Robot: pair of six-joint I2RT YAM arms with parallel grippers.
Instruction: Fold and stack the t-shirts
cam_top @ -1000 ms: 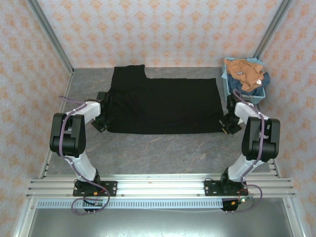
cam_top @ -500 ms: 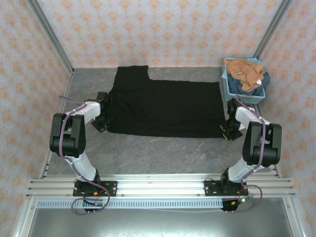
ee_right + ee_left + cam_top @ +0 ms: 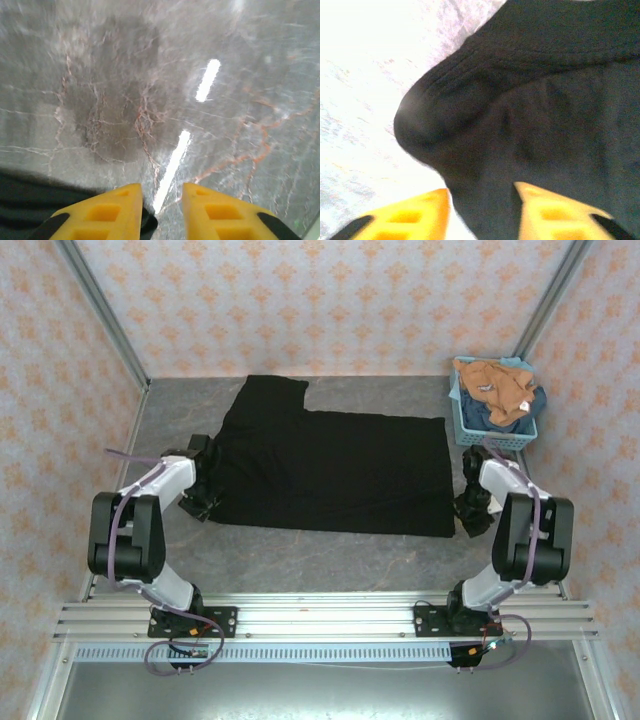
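Left gripper point(image 3: 197, 503) and right gripper point(image 3: 473, 521) stand at the near left and near right corners of the black t-shirt point(image 3: 330, 465), which is spread flat across the middle of the grey table point(image 3: 330, 562).

**Container.** A light blue basket point(image 3: 470, 430) sits at the far right corner of the table. An orange-tan t-shirt point(image 3: 495, 385) is heaped on top in it. A dark blue t-shirt point(image 3: 497, 416) lies under that one and shows along the near side.

**Change from one second before.** The near right corner of the black t-shirt has come nearer, so the near edge now slopes. The sleeve at the far left has shifted slightly right. The left arm has swung out to the left and the right gripper has moved nearer. The basket and its contents are as before.

**Grippers.** In the left wrist view, the yellow fingers of the left gripper point(image 3: 482, 215) stand apart. The rounded hem of the black t-shirt point(image 3: 545, 125) bulges just ahead of them, with dark cloth lying across the gap. They do not look pressed on it. In the right wrist view, the right gripper point(image 3: 162, 210) is parted by a narrower gap, with bare table point(image 3: 165, 100) seen through it. An edge of the black t-shirt point(image 3: 30, 200) lies beside the left-hand finger, and nothing is held.
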